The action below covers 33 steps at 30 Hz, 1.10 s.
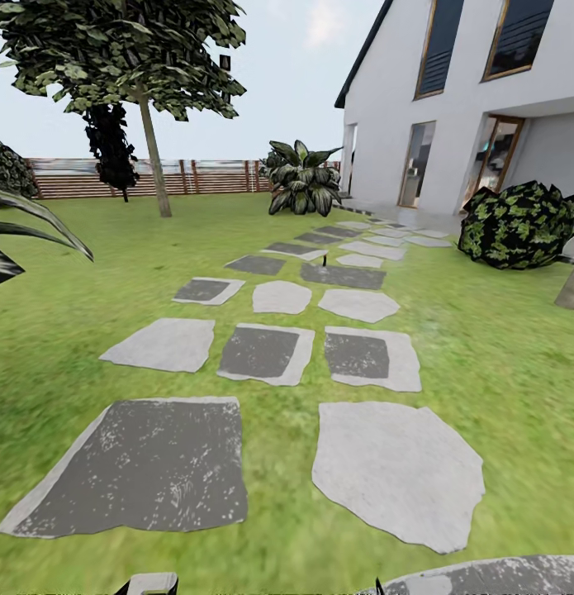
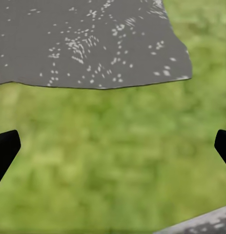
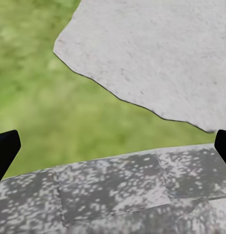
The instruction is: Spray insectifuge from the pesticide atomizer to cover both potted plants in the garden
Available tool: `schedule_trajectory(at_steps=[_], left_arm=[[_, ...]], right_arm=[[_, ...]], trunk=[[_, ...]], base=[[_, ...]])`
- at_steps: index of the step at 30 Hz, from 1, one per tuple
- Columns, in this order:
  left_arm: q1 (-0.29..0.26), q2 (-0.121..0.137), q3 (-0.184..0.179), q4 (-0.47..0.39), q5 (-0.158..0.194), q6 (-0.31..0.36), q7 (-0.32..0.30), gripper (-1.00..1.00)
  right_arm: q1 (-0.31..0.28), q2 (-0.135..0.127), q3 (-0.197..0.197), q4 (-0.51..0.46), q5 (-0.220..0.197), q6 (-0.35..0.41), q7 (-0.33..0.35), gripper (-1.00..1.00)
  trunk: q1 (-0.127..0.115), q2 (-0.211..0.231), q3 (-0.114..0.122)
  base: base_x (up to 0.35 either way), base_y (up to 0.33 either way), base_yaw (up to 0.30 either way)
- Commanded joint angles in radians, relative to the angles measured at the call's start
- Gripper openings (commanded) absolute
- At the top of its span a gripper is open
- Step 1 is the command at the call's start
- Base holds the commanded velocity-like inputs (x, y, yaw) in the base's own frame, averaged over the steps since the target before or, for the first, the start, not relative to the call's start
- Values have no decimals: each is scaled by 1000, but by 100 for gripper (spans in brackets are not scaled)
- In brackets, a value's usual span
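The coming move turns on the way ahead. What I take to be the pesticide atomizer (image 1: 325, 264) is a slim dark speck, too small to be sure of. It stands upright, long axis vertical, at the far edge of a dark grey flat stepping stone (image 1: 343, 276) well up the path; it is far from both grippers and almost straight in front, a touch toward the robot's right.

A broad-leaved rosette with pale-striped green leaves (image 1: 301, 178) sits beyond it, close before the brown slatted wooden fence (image 1: 154, 178); it may be one of the potted plants, though no pot can be made out.

The left gripper (image 2: 113, 148) hangs released, its black fingertips (image 2: 5, 151) spread wide over the green lawn (image 2: 113, 161), just beside the edge of a large dark grey speckled stone (image 2: 83, 39). The right gripper (image 3: 113, 148) is likewise released and holds nothing; below it lie a pale grey irregular stone (image 3: 156, 53) and the rim of a grey speckled paved patio (image 3: 113, 187).

In my judgement nothing can be grasped from here; the base must first roll forward along the stones. The right arm looks slightly better placed for the reach; a side-on grasp across the upright body would suit.
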Motion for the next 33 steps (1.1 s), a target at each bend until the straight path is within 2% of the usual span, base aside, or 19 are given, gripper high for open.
schedule_trajectory(at_steps=[1, 19, 33], left_arm=[[-1, 0, 7, 1, -8, -4, 0, 100], [-1, -1, 7, 0, -6, -4, 0, 100], [-1, -3, 9, -2, -4, -5, 0, 100]], right_arm=[[-1, 0, 0, 0, 9, -2, -8, 100], [-1, 2, -6, 1, 5, 1, -9, 100], [-1, 2, -7, 1, 3, 1, -9, 100]], trunk=[[4, -8, -4], [73, -134, -81], [73, -134, -103]], base=[[0, 0, 0], [0, 0, 0], [38, 0, 0]])
